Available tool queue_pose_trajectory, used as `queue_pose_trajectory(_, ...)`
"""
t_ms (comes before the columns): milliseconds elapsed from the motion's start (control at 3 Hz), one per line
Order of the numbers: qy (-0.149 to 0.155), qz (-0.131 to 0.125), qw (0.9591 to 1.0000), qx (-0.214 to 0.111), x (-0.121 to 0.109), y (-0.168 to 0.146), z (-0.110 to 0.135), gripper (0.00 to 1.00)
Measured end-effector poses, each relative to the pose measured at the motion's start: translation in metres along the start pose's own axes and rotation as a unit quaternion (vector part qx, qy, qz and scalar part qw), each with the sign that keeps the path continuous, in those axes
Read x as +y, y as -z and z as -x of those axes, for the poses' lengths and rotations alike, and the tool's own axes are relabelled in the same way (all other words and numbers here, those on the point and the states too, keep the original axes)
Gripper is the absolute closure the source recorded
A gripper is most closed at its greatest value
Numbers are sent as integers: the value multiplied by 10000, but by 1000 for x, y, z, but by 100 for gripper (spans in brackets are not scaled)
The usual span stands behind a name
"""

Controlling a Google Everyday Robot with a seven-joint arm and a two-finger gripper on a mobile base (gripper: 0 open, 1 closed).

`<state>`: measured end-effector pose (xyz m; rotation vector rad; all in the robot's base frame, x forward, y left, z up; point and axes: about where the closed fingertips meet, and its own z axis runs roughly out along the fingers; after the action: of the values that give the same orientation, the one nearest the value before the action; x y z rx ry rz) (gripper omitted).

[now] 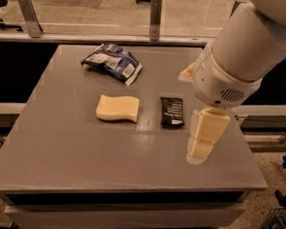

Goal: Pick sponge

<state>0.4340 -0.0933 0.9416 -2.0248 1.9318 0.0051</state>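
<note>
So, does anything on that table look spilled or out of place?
Nothing stands out. The pale yellow wavy-edged sponge, black wrapped bar and crumpled blue-and-white bag lie apart on the grey table; the gripper hangs beside the bar.

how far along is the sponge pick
Done: nothing so far. The sponge lies flat on the grey table, untouched. In hand: the approach only. The pincer hangs low over the table at the right of the view, on the far side of the black wrapped bar from the sponge and holding nothing. Left: cross over to the sponge, grip it and lift it.
</note>
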Motion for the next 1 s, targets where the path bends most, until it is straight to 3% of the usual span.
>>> queue_pose_trajectory(667,35,-130,9997,-198,-13,5,-5,0)
queue_pose_trajectory(1000,178,85,9992,-351,-25,-22,-3,0)
